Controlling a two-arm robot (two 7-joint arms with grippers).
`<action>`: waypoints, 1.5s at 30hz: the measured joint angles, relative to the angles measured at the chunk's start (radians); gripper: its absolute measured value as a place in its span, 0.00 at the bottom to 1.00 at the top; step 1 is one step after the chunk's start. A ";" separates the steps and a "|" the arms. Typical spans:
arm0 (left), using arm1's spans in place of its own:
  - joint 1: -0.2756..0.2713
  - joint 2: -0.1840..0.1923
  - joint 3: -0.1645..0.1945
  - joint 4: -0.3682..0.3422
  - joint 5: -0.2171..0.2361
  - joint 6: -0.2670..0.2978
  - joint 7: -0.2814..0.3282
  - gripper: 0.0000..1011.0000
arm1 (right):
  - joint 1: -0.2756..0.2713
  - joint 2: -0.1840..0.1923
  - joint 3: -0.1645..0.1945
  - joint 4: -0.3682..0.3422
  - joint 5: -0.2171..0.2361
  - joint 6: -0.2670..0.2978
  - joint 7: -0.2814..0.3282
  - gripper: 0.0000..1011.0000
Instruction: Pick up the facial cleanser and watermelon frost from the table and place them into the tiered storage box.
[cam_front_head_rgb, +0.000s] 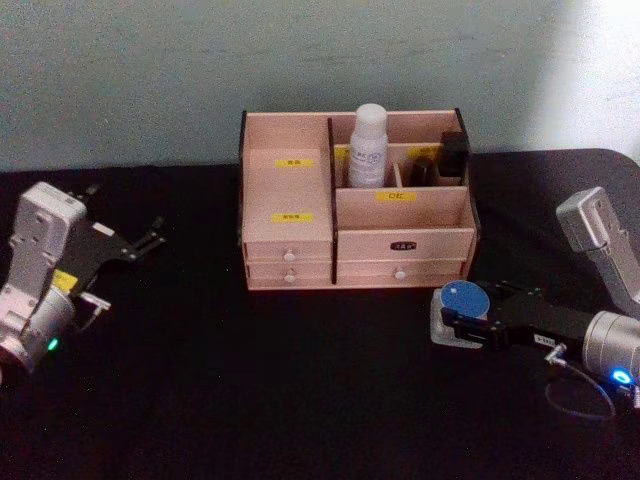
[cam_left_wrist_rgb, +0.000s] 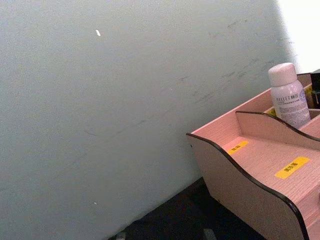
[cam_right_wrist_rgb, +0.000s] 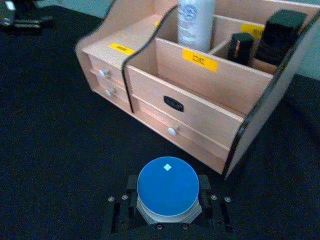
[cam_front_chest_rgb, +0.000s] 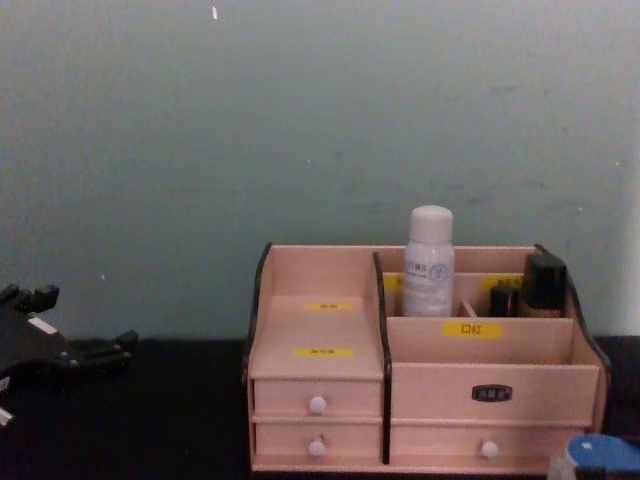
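Observation:
The facial cleanser (cam_front_head_rgb: 368, 146), a tall white bottle, stands upright in a rear compartment of the tiered storage box (cam_front_head_rgb: 300, 235), and shows again in the chest view (cam_front_chest_rgb: 429, 262) and both wrist views (cam_left_wrist_rgb: 289, 95) (cam_right_wrist_rgb: 196, 22). The watermelon frost (cam_front_head_rgb: 462, 300), a squat clear jar with a blue lid (cam_right_wrist_rgb: 167, 186), sits low in front of the box's right end. My right gripper (cam_front_head_rgb: 462, 314) is shut on it, one finger against each side (cam_right_wrist_rgb: 206, 197). Far to the left of the box, my left gripper (cam_front_head_rgb: 150, 236) stays open and holds nothing.
Small dark cosmetic bottles (cam_front_head_rgb: 455, 155) stand in the box's right rear compartments (cam_right_wrist_rgb: 280, 32). The box has white-knobbed drawers (cam_front_chest_rgb: 318, 404) along its front. A black cloth (cam_front_head_rgb: 250, 390) covers the table, and a pale green wall (cam_front_chest_rgb: 300, 120) rises close behind the box.

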 joint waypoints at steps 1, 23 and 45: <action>0.000 0.000 0.000 0.000 0.000 0.000 0.000 0.99 | 0.000 0.000 0.000 0.000 0.000 0.000 0.000 0.72; 0.000 0.000 0.000 0.000 0.000 0.000 0.000 0.99 | 0.141 -0.008 -0.090 -0.017 0.043 -0.044 0.104 0.72; 0.000 0.000 0.000 0.000 0.000 0.000 0.000 0.99 | 0.370 -0.135 -0.238 0.110 0.001 -0.033 0.131 0.72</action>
